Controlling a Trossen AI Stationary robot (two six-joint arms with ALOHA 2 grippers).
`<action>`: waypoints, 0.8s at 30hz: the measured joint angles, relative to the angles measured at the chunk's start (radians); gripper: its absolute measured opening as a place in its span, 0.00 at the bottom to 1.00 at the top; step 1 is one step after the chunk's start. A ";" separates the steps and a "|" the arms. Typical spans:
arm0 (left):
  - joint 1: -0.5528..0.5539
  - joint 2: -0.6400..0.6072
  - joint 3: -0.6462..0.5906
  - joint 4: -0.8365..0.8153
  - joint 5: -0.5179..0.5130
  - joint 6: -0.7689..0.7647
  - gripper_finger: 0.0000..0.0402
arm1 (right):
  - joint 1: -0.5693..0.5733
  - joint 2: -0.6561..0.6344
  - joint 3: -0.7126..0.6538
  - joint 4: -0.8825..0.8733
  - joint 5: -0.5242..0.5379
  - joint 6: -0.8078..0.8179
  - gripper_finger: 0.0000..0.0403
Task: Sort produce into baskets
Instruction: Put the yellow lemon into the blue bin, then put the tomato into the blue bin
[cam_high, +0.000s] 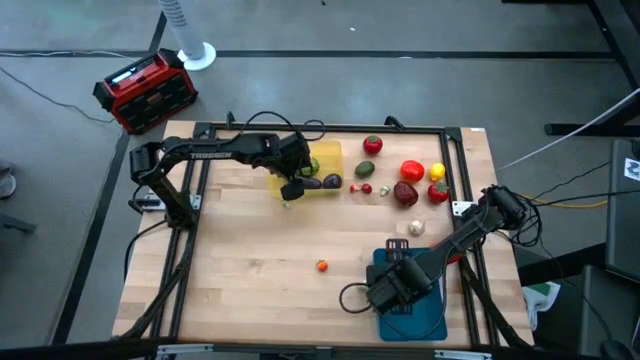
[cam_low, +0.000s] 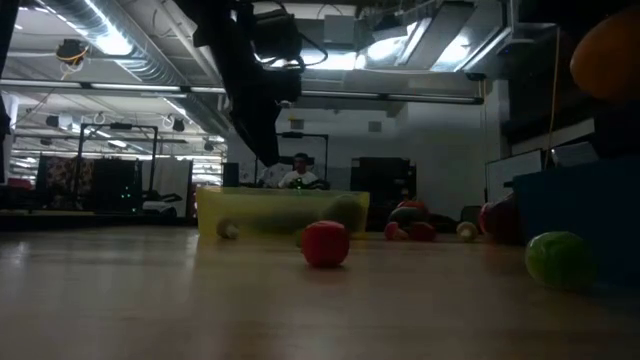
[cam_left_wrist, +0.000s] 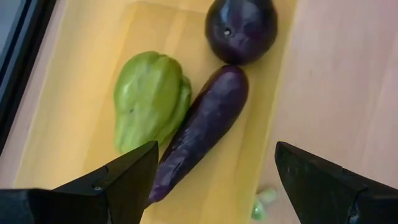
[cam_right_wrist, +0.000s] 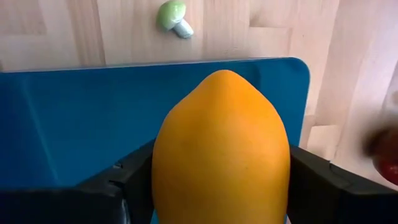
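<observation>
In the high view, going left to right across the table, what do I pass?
Left gripper over the yellow basket → small orange piece → green-topped red fruit → red tomato → yellow lemon.

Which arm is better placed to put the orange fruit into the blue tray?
Right. The right gripper already holds the orange fruit above the blue tray; the left gripper is open over the yellow tray.

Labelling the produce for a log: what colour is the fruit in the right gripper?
Orange-yellow fruit, clearest in the right wrist view.
</observation>
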 joint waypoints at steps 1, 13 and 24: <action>-0.006 0.000 0.000 0.005 0.000 0.000 0.80 | 0.000 0.002 0.000 0.000 -0.006 0.000 0.67; -0.086 0.000 0.000 0.081 0.000 0.022 0.80 | -0.001 0.011 0.000 -0.002 -0.043 -0.007 0.85; -0.257 0.000 0.000 0.122 0.023 -0.050 0.80 | -0.001 0.011 0.000 -0.001 -0.014 -0.008 0.97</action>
